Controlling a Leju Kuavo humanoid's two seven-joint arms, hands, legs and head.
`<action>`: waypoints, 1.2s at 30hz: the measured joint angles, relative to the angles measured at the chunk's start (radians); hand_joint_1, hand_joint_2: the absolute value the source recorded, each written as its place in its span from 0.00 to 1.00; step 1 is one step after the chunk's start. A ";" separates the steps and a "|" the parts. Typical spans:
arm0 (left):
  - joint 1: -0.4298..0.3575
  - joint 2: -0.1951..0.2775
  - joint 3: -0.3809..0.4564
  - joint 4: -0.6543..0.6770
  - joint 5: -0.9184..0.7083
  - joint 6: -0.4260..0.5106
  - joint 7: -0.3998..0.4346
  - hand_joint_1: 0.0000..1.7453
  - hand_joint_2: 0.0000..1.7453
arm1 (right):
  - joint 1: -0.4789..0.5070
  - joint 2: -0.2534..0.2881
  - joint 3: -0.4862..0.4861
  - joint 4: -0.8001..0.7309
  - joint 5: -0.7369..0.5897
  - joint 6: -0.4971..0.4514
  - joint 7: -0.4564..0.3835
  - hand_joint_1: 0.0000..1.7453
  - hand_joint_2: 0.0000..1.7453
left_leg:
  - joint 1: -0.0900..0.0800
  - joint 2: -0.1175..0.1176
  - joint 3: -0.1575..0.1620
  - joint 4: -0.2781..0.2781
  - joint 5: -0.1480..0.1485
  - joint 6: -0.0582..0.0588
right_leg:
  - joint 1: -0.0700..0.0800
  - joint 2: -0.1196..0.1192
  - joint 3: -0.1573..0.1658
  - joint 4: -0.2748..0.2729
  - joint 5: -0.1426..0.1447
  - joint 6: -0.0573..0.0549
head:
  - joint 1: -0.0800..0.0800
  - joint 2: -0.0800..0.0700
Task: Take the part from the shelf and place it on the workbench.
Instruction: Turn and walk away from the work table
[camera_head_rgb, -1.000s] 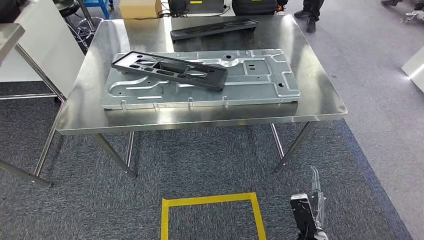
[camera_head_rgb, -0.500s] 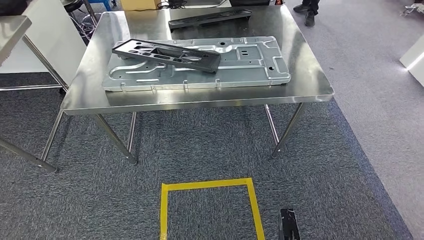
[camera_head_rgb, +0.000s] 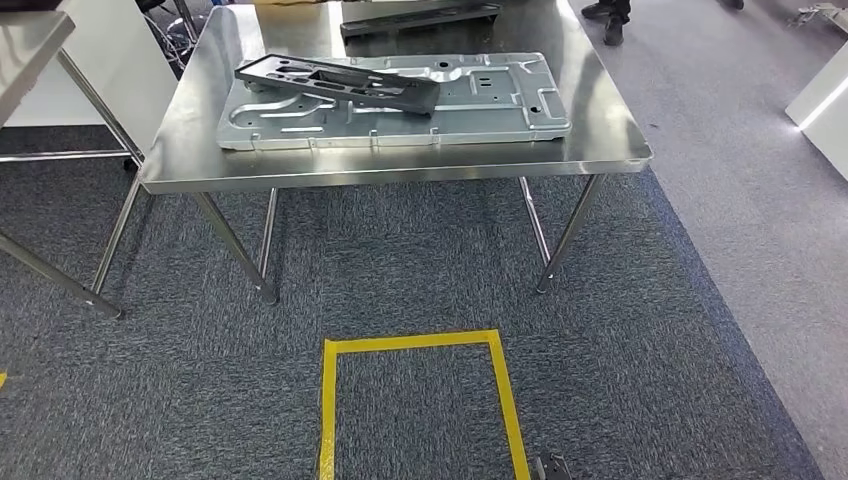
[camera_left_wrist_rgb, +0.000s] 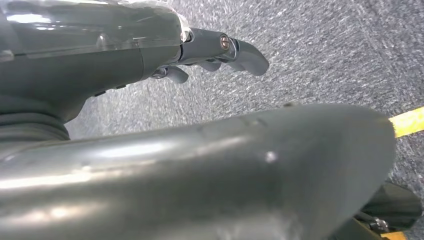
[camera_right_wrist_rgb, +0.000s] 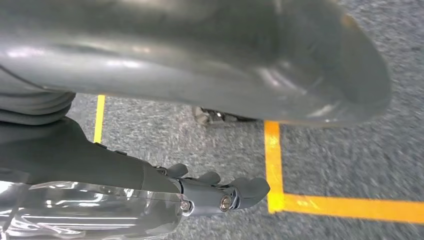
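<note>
Grey carpet lies under our steel bench (camera_head_rgb: 180, 170); on it a black part (camera_head_rgb: 340, 82) rests atop a metal panel (camera_head_rgb: 480, 110); left hand (camera_left_wrist_rgb: 215, 52) and right hand (camera_right_wrist_rgb: 220, 192) hang empty, fingers loosely apart

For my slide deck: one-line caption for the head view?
Black part lying on a metal panel atop the steel workbench, yellow floor square in front.

A workbench (camera_head_rgb: 390, 165) fills the upper middle of the head view. On it lies a plate (camera_head_rgb: 480, 110), and a part (camera_head_rgb: 335, 82) rests across the plate's left half. Behind them, at the top edge, lies a second part (camera_head_rgb: 420, 17). A second table (camera_head_rgb: 25, 45) sits upper left. On the carpet (camera_head_rgb: 620, 350), below the workbench, is a tape square (camera_head_rgb: 420, 345), bottom centre.
</note>
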 joint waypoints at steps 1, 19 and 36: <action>-0.001 0.000 -0.001 0.000 -0.001 0.000 0.001 0.00 0.00 | 0.002 0.000 0.001 0.004 0.005 0.001 0.020 0.00 0.00 | -0.001 0.000 -0.005 0.003 0.007 -0.007 | 0.003 0.001 0.019 -0.034 -0.014 -0.007 | 0.000 0.000; 0.007 0.002 -0.015 -0.001 -0.011 -0.005 0.013 0.00 0.00 | 0.059 0.001 0.011 0.046 0.076 -0.060 0.242 0.00 0.50 | -0.016 -0.003 0.197 -0.077 -0.121 0.025 | 0.026 -0.012 -0.153 -0.039 0.149 -0.035 | 0.000 0.000; 0.017 -0.003 -0.022 0.000 -0.010 0.038 0.022 0.00 1.00 | 0.072 0.000 0.099 0.048 0.193 -0.130 0.061 0.00 1.00 | 0.013 0.000 -0.031 0.059 -0.049 -0.032 | -0.003 -0.006 0.022 -0.047 -0.018 -0.045 | 0.000 0.000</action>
